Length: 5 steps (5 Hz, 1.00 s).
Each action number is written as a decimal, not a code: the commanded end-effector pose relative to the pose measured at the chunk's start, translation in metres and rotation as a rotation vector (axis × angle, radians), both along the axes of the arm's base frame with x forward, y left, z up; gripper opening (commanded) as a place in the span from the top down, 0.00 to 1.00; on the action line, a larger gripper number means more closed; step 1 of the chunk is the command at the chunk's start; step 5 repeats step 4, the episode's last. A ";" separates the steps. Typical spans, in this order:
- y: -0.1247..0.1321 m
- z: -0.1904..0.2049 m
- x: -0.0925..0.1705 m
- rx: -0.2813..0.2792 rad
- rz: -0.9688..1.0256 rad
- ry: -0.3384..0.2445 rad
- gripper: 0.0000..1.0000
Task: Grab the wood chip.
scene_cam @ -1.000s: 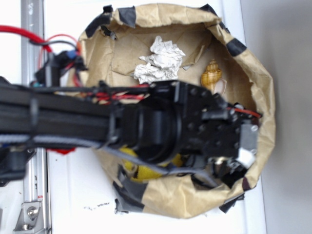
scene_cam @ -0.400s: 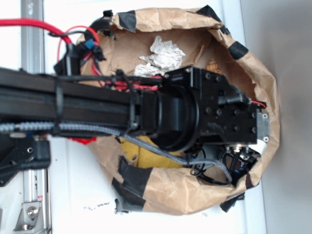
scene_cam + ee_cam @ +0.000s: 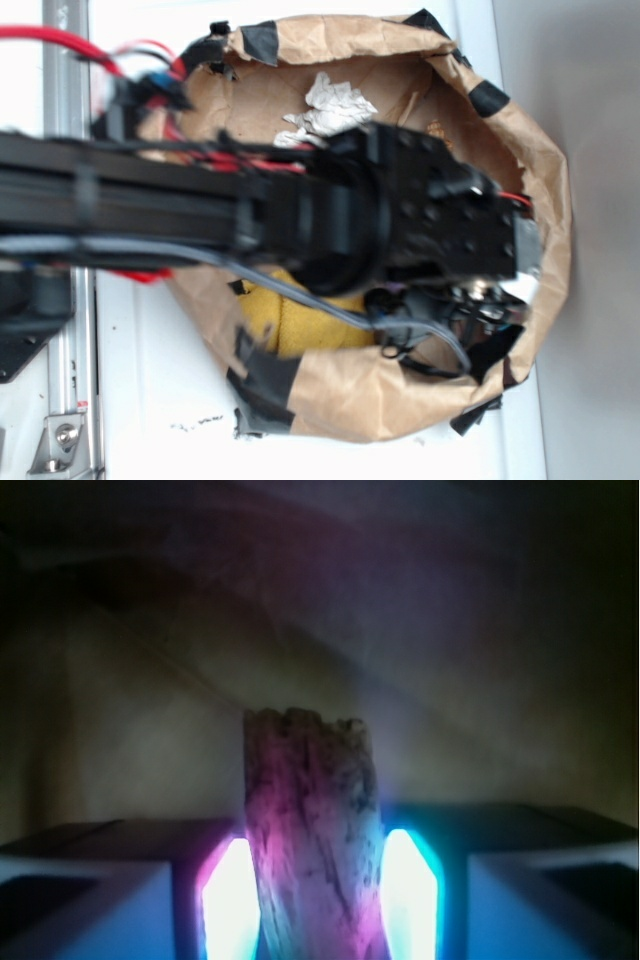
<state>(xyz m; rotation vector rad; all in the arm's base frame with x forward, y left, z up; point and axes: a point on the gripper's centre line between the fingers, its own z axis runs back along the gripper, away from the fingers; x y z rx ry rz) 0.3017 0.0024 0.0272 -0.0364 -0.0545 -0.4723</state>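
In the wrist view the wood chip (image 3: 310,800), a rough piece with weathered grain and an uneven top end, stands upright between my gripper's (image 3: 312,890) two glowing pads (image 3: 232,900). Both pads press against its sides, so the gripper is shut on it. Behind it is brown paper in dim light. In the exterior view the black arm reaches across the brown paper bowl (image 3: 545,180), and the gripper (image 3: 492,300) points down at the bowl's right side. There the chip itself is hidden under the wrist.
The bowl is crumpled brown paper patched with black tape (image 3: 262,375). A crumpled white paper wad (image 3: 330,105) lies at its far side and a yellow cloth (image 3: 300,320) at its near side. A metal rail (image 3: 65,400) runs along the left.
The arm has moved a little sideways over the bowl, covering the striped seashell seen a second ago. It is blurred now and sits slightly further left than 0.4 s ago.
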 end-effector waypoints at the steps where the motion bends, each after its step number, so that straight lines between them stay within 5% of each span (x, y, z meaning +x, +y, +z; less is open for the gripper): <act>1: 0.024 0.091 -0.020 -0.065 0.214 -0.148 1.00; 2: 0.031 0.140 -0.024 -0.119 0.246 -0.187 1.00; 5: 0.009 0.150 -0.024 -0.044 0.299 -0.202 1.00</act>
